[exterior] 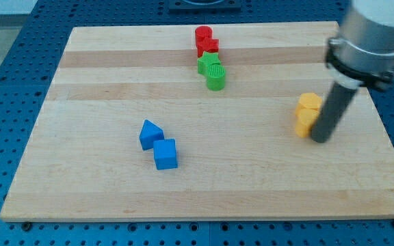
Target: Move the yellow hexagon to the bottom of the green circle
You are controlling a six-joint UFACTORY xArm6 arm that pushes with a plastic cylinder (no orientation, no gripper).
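My tip (pixel 319 139) rested on the pale wooden table (pixel 101 198) at the view's right, touching or just beside the right side of the yellow blocks (pixel 308 114) (two stacked-looking pieces; which one was the hexagon I could not tell). There was no hand on the rod, so nothing was clasped. The green circle (pixel 215 78) sat well apart near the view's top, touching a second green block (pixel 206 63) below the red blocks (pixel 206 41). Two blue blocks (pixel 159 145) lay lower left
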